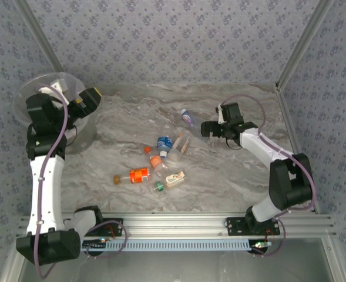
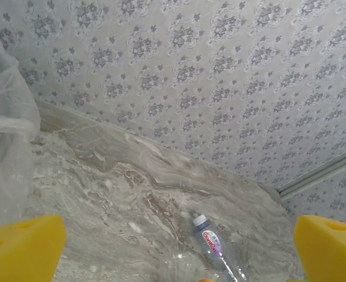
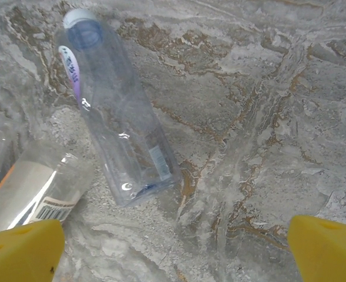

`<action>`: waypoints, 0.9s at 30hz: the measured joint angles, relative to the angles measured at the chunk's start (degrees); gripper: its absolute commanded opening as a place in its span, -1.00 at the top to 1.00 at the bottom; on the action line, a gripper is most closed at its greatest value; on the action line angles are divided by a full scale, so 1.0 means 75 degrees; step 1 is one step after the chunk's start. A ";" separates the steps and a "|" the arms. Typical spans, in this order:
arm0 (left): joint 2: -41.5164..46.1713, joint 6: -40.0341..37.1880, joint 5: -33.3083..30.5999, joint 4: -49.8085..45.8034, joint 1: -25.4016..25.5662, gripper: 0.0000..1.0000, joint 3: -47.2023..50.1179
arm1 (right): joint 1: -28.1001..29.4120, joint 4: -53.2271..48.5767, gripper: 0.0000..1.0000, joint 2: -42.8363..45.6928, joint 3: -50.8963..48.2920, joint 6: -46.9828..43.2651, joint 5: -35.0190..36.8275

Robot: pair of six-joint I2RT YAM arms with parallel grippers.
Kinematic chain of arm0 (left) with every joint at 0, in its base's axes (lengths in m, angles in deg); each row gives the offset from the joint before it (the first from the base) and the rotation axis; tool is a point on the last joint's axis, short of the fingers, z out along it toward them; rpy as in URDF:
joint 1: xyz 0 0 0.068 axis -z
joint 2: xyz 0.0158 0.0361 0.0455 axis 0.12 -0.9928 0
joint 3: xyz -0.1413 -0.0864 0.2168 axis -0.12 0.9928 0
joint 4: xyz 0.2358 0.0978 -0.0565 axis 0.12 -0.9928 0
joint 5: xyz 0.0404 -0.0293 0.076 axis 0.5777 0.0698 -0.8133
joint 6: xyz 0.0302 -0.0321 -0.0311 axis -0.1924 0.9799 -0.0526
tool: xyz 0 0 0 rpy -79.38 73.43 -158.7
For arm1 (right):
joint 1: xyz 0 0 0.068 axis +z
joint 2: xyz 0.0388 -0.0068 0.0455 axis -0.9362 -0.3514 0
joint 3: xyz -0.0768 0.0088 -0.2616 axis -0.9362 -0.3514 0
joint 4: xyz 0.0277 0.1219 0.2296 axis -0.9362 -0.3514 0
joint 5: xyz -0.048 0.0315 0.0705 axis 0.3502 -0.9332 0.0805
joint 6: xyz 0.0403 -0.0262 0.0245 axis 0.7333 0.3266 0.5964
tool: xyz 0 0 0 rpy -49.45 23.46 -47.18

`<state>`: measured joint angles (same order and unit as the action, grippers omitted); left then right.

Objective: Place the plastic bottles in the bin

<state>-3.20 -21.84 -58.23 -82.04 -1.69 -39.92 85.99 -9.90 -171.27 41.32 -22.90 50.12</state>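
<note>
Bin (image 1: 81,136), round and translucent, stands at the far left of the marble-patterned table (image 1: 243,176), its clear liner (image 2: 2,117) bulging at the left of the left wrist view. The left arm (image 1: 46,170) reaches up over it, and the left gripper (image 1: 90,98) hangs above the bin's right rim, its yellow fingers (image 2: 26,247) spread wide with nothing between them. The right arm (image 1: 278,158) stretches from the near right toward the middle, where the right gripper (image 1: 207,129) sits just right of the farthest bottle; its fingers (image 3: 20,252) are also spread wide and empty.

The bottles (image 1: 161,158) lie scattered on the table's middle, well apart from the bin. Farthest is a clear bottle (image 1: 187,117) with a pale blue cap, lying on its side ahead of the right fingers without touching them. Nearer lie a blue-labelled one (image 1: 164,142), an orange-labelled one (image 1: 138,175) and a cream-labelled one (image 1: 175,178). Smallest in view is a green cap (image 1: 158,187) at the near edge of the cluster.
</note>
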 measured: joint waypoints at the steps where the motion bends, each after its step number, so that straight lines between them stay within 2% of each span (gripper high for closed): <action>1: 0.0058 -0.0055 0.0000 0.0000 0.0000 -0.98 0.0038 | -0.0047 -0.0087 -1.00 -0.0195 0.0178 -0.0058 -0.0067; 6: 0.0087 -0.0254 -0.0061 -0.0020 0.0003 -0.99 0.0134 | -0.0111 -0.0484 -0.99 -0.1000 0.0866 -0.0440 -0.0251; 11: 0.0035 -0.0332 -0.0090 -0.0093 0.0003 -0.99 0.0198 | -0.0111 -0.1099 -0.70 -0.1839 0.1784 -0.0950 -0.0562; 15: -0.0015 -0.0332 -0.0102 -0.0128 0.0003 -0.99 0.0204 | -0.0111 -0.1495 -0.59 -0.2396 0.2372 -0.1131 -0.0927; 27: -0.0128 -0.0309 -0.0233 -0.0143 0.0003 -0.99 0.0303 | 0.0055 -0.2142 -0.56 -0.3815 0.3311 -0.1139 -0.1443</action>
<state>-4.16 -24.16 -59.98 -83.11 -1.67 -37.65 86.40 -25.97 -199.88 66.15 -31.45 39.30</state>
